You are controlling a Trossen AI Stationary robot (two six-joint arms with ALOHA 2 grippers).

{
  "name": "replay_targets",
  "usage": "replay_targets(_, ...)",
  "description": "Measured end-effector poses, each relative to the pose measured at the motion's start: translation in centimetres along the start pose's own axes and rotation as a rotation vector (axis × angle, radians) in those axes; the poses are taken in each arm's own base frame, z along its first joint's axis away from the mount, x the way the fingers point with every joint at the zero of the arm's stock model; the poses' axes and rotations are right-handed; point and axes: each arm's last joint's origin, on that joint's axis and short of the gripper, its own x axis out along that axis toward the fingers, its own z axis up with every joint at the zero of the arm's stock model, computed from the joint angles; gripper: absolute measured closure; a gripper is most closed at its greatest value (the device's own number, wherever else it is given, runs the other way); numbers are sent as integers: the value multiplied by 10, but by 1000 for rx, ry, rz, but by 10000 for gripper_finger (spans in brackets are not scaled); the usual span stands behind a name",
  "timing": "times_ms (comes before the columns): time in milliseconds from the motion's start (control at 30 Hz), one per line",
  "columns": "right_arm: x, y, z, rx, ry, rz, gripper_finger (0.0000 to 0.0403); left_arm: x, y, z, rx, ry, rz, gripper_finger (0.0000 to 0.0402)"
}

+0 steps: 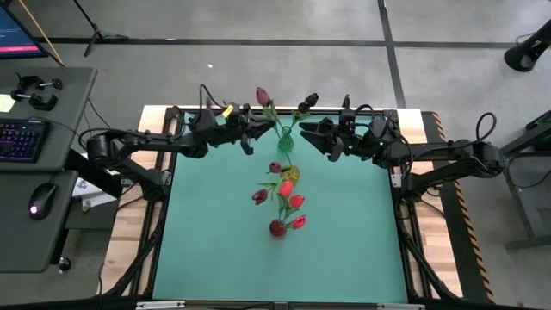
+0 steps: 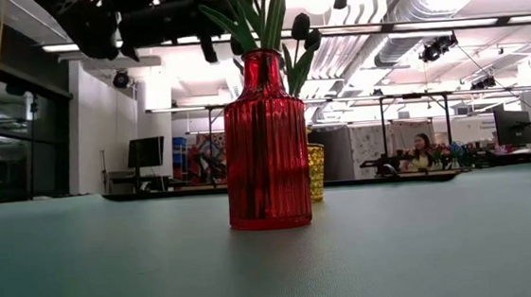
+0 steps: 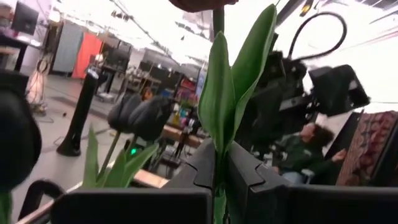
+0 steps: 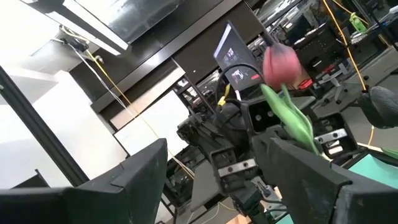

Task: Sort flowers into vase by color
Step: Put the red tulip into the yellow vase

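Note:
My left gripper (image 1: pixel 257 128) is shut on a pink-maroon tulip (image 1: pixel 262 95) by the table's far edge, just left of the green glass vase (image 1: pixel 285 138). That vase holds near-black tulips (image 3: pixel 140 115). My right gripper (image 1: pixel 315 132) hangs open to the vase's right, touching nothing; its fingers (image 4: pixel 298 168) frame the left gripper and the tulip's head (image 4: pixel 283 65). Mid-table, the yellow vase (image 1: pixel 291 175) holds maroon tulips (image 1: pixel 274 167). Nearer, the red vase (image 2: pixel 265 144) holds red tulips (image 1: pixel 293 202). My left gripper pinches the tulip's thin green stem (image 3: pixel 217 163) between its two fingers, just under the leaves (image 3: pixel 239 93). The flower stands roughly upright, its head above the fingers. It is up off the table; the gripper hides the stem's lower end.
The three vases stand in a line down the middle of the teal mat (image 1: pixel 207 250), with bare mat on both sides. A desk with keyboard and mouse (image 1: pixel 39 202) stands left of the table. A person (image 2: pixel 422 150) sits far off in the room behind.

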Motion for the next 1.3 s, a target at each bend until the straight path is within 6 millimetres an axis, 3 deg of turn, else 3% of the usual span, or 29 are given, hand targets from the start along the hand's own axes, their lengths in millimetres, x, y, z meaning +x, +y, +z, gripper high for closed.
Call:
replay_targets(600,0,0,0,3,0,0,137,-1,-1,-9,104,49,61,401)
replay_targets(1300,0,0,0,3,0,0,137,2,-16,-23,170,127,44,398)
